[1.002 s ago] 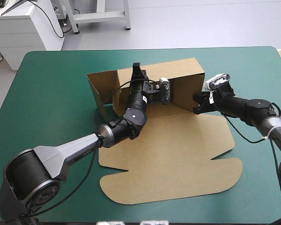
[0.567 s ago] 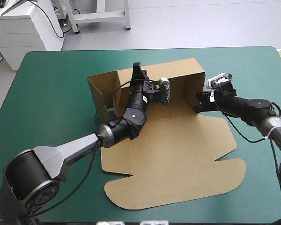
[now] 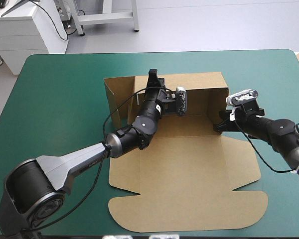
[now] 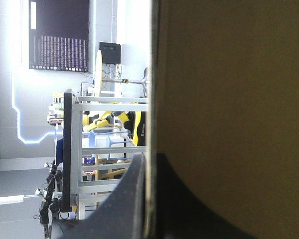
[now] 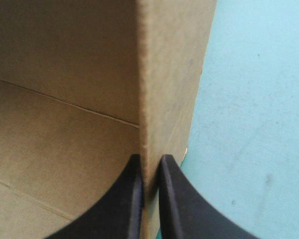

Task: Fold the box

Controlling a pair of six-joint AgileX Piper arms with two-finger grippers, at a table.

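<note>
Right around the middle of the table (image 3: 55, 99), on its teal-green cover, sits the brown box (image 3: 189, 169), only half built. Its far part is up as an open tray: a long back wall (image 3: 204, 102), a short side wall at each end, and the floor between them. The rest of the sheet, the lid (image 3: 189, 199) with its rounded flaps, lies flat on the table and runs toward the near edge.

The left jaws come in over the tray and are pinched on the top edge of the back wall, toward its left end. In the left wrist view the board's edge runs straight between the two black fingers (image 4: 132, 199), which are all but closed on it, and the wall's brown face fills one whole side.

The right jaws are clamped narrow on the near edge of the right side wall. The right wrist view shows that edge sandwiched between the fingers (image 5: 129, 199), with the tray's inside on one side and bare teal-green cover on the other. The two arms reach in from opposite sides, well apart.
</note>
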